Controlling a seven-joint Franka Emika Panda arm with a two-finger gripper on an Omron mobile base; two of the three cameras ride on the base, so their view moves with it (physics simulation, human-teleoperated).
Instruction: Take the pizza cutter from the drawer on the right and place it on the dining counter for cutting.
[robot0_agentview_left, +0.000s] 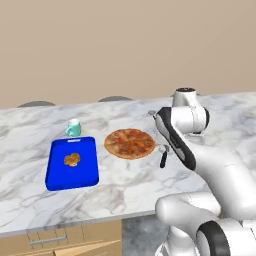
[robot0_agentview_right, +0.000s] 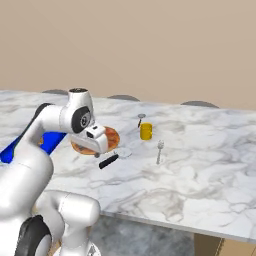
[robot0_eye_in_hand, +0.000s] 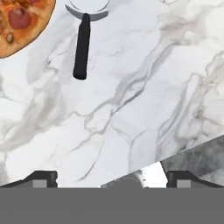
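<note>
Near the tabletop (robot0_eye_in_hand: 144, 87) front edge, the pizza cutter (robot0_eye_in_hand: 82, 43) lies flat beside the pizza (robot0_eye_in_hand: 19, 24), handle pointing toward that edge, empty end effector (robot0_eye_in_hand: 111, 177).

No readable text, labels or numbers anywhere — small objects perhaps too blurred to tell.

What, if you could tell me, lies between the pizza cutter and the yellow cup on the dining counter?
Nothing: in the right base view, only bare marble of the dining counter separates the pizza cutter from the yellow cup.
</note>
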